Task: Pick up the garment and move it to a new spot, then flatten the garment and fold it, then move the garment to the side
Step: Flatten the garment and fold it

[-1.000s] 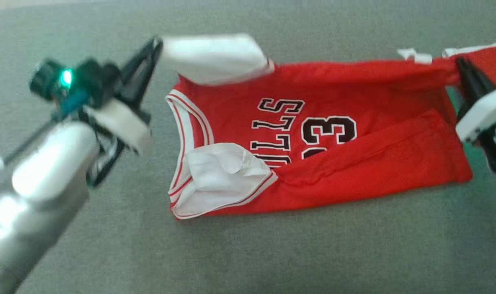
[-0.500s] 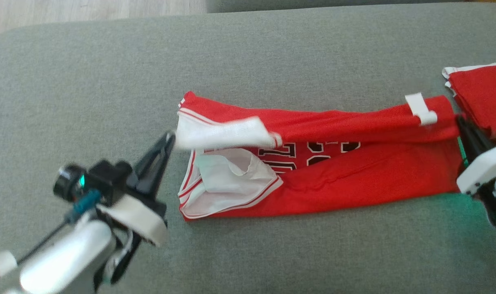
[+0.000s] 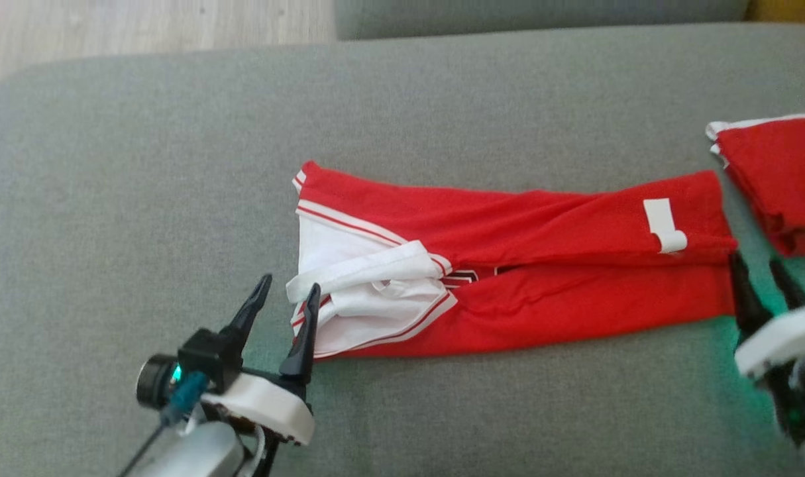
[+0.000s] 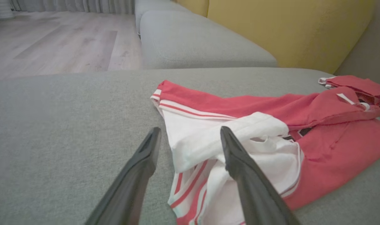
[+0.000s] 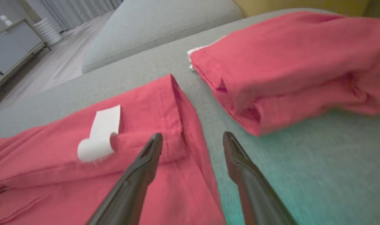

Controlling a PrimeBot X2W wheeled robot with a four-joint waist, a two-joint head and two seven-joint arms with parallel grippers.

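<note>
The jersey (image 3: 541, 311) lies on the grey sofa (image 3: 144, 165), folded into a long red strip that stretches from one claw to the other. The left claw (image 3: 289, 283) stands open and holds nothing. The white end of a strap lies just between its two fingers, and the white and red-striped armhole part spreads to the right of it. Whether a finger touches the cloth, one cannot tell.

The right claw (image 3: 755, 258) is also open and empty. In its wrist view its left finger is over the hem corner of the jersey and its right finger is over bare sofa – in the gap between the jersey and a second red garment (image 3: 773, 172), which lies folded ahead and to the right of this claw. A white label (image 3: 664, 225) with a curled end sits on the jersey, a little ahead and to the left of the right claw. Beyond the left claw – past the sofa edge – there is pale wooden floor (image 3: 144, 26).
</note>
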